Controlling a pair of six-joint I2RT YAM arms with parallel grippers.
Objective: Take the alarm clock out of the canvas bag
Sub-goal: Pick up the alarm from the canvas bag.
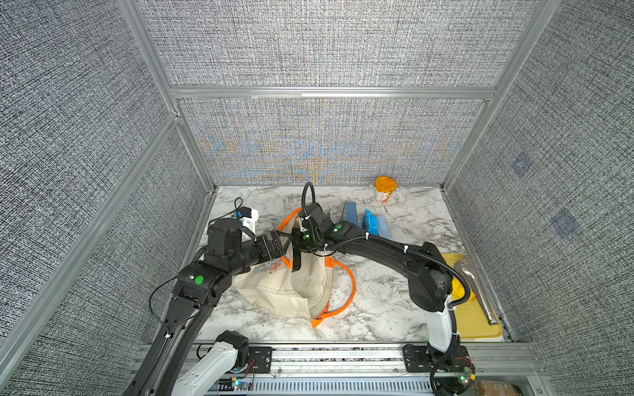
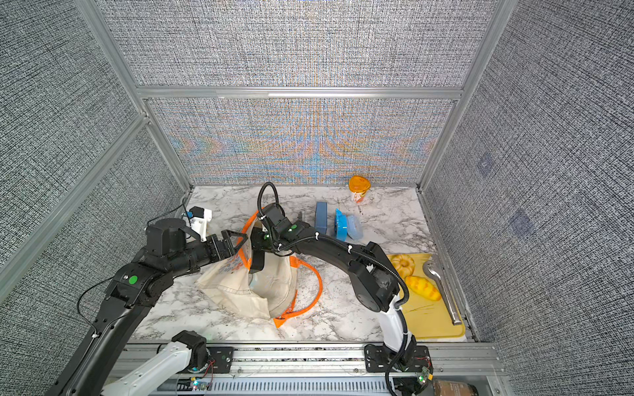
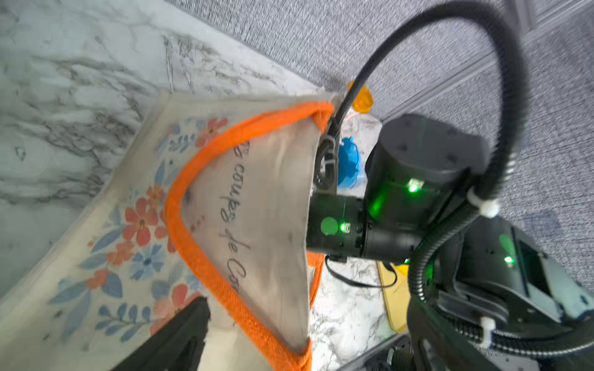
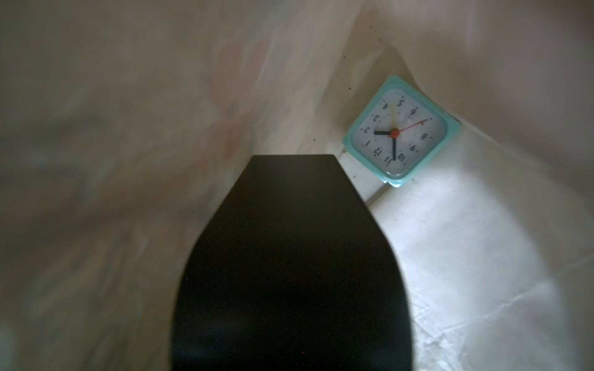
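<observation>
The cream canvas bag [image 1: 291,291] with orange handles [image 1: 350,291] lies on the marble table in both top views, its mouth lifted towards the back. The teal square alarm clock [image 4: 400,131] lies deep inside it, seen only in the right wrist view. My right gripper [image 1: 297,255] reaches into the bag's mouth. Only one of its black fingers [image 4: 289,257] shows, short of the clock and apart from it. My left gripper [image 1: 286,243] stands open at the left of the bag's rim. One of its fingers [image 3: 173,340] sits beside the floral cloth [image 3: 128,250] and the orange handle [image 3: 205,263].
At the back stand an orange-lidded cup [image 1: 386,188] and blue containers [image 1: 375,223]. A yellow cutting board [image 1: 477,319] at the right holds metal tongs [image 1: 477,291] and bread [image 2: 403,264]. A white device [image 1: 248,219] sits back left. Grey walls enclose the table.
</observation>
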